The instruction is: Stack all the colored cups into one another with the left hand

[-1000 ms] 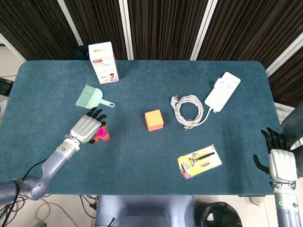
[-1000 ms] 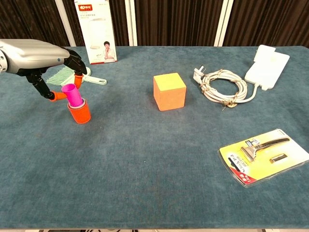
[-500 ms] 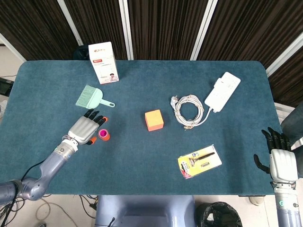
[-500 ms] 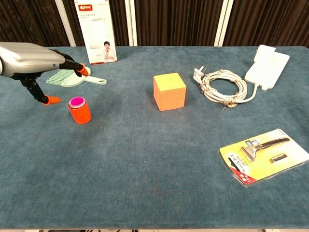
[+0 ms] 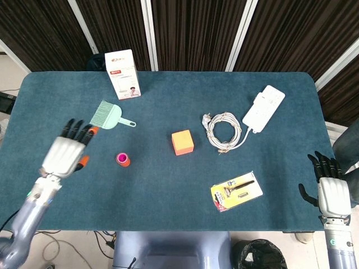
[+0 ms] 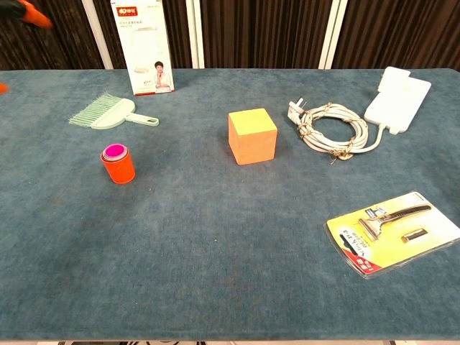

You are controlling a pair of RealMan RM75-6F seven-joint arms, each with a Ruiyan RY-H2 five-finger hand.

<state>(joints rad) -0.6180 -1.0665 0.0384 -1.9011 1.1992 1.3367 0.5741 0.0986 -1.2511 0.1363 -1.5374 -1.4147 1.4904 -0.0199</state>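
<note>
— Could we read anything on the packaging?

— Hardly. We saw a white carton [image 6: 142, 46] at the far left with a red logo and a small portrait, its lettering too small to make out. The yellow blister card [image 6: 393, 231] near the right held a razor, print illegible.

— Where were the cups?

— We found the orange cup [image 6: 118, 164] upright left of centre with the pink cup [image 6: 113, 151] nested inside it, only its rim showing. The left hand [image 5: 68, 152] hung apart from them to the left, fingers spread, empty. The right hand [image 5: 328, 189] sat off the near right edge, fingers apart, holding nothing.

— What else lay around?

— A mint dustpan brush [image 6: 111, 115] just beyond the cups, an orange cube [image 6: 252, 136] at centre, a coiled white cable [image 6: 328, 129] joined to a white power strip [image 6: 396, 99] at far right. Nothing stood between the left hand and the cups.
</note>
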